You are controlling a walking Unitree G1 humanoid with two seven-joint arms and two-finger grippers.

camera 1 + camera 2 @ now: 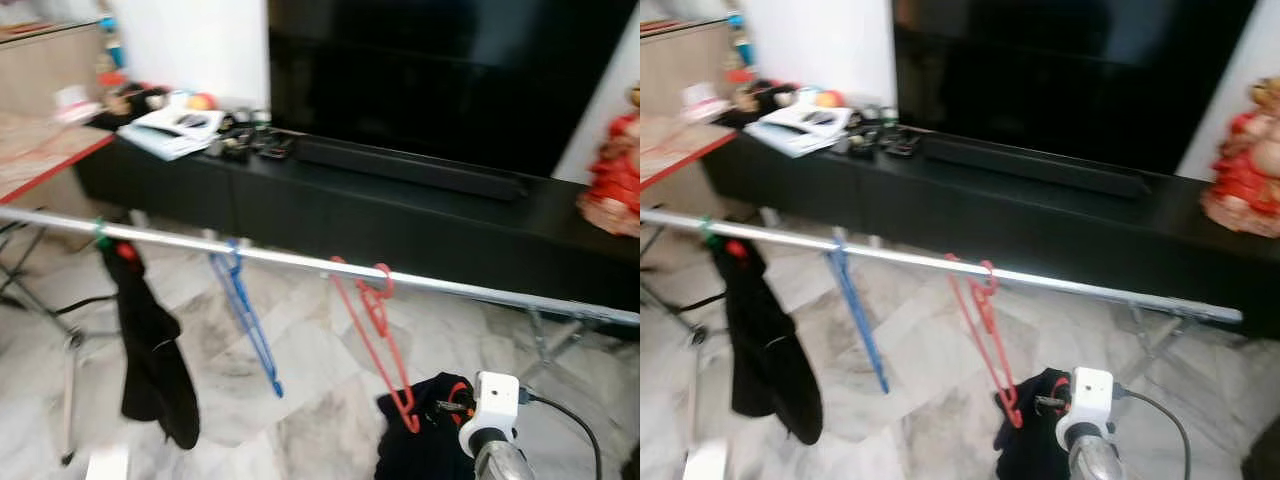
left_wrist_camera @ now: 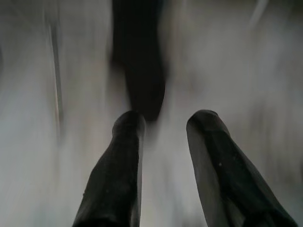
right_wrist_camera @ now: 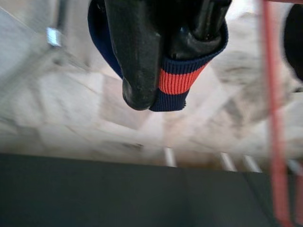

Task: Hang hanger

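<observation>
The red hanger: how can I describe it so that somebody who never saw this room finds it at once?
Find the silver rail that runs across the room in front of the black TV cabinet. Three hangers hang on it; the red hanger is the one nearest the right gripper. Its neighbours are a blue hanger and, furthest along, one carrying a black garment.

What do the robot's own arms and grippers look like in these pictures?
The right arm is silver metal, ending in a white boxy wrist block with a black cable curving from it. The right gripper has thick glossy black fingers with rounded tips. The left gripper has two long, matte black, blunt-ended fingers.
</observation>
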